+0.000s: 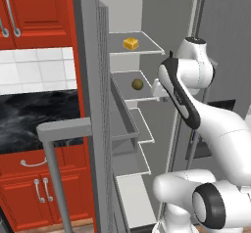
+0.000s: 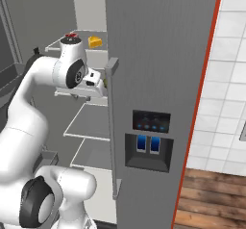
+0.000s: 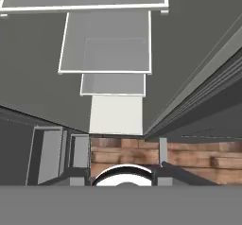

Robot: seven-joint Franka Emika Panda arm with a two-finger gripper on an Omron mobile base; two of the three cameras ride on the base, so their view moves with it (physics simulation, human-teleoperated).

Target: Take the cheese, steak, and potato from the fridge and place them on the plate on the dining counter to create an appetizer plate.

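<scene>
The fridge stands with its left door swung open. The cheese, a yellow-orange block, lies on an upper shelf and is also in the right base view. One shelf lower sits the round olive-brown potato, with a sliver of it by the shut door's edge. My gripper hovers at that shelf's front, just right of the potato and apart from it; its fingers are apart and empty. A small red patch over the arm's upper joint may be the steak. The plate and dining counter are out of view.
The open door's bins hang close on the left of the arm. The shut right door with its dark dispenser panel stands close on the right. Lower shelves and wood floor lie below the hand. Red cabinets stand at the left.
</scene>
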